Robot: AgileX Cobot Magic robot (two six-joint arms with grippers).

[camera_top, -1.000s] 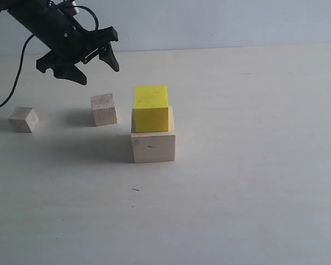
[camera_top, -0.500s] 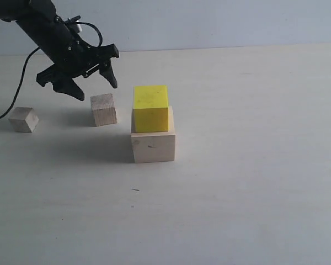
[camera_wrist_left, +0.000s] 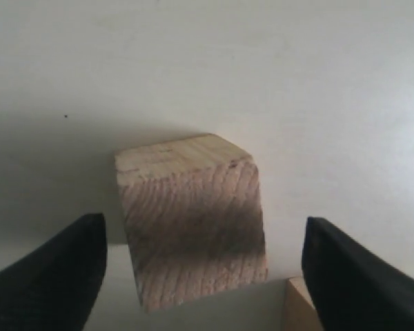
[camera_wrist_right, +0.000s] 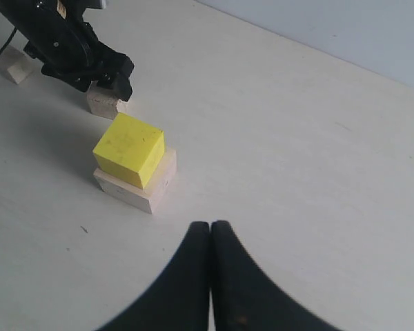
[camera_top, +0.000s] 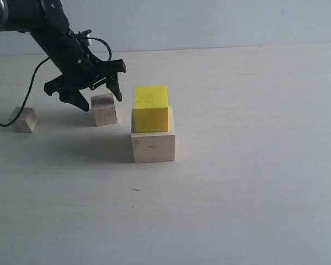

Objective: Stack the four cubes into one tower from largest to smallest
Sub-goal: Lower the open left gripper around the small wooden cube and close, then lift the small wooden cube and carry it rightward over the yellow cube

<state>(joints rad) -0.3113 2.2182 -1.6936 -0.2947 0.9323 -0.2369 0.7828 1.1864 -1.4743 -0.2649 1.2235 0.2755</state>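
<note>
Brownish cube (camera_top: 103, 109) flat on table (camera_top: 254, 165), slightly turned

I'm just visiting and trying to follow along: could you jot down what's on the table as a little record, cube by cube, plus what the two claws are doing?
Stack so far: yellow cube on the large pale wood cube
Brownish wood cube: on the table, beside the stack
Smallest pale cube: on the table, alone, farthest from the stack
Left gripper: open, straddling the brownish wood cube, gaps either side
Right gripper: shut, empty, away from the cubes
Left to stack: brownish wood cube, smallest pale cube
</note>
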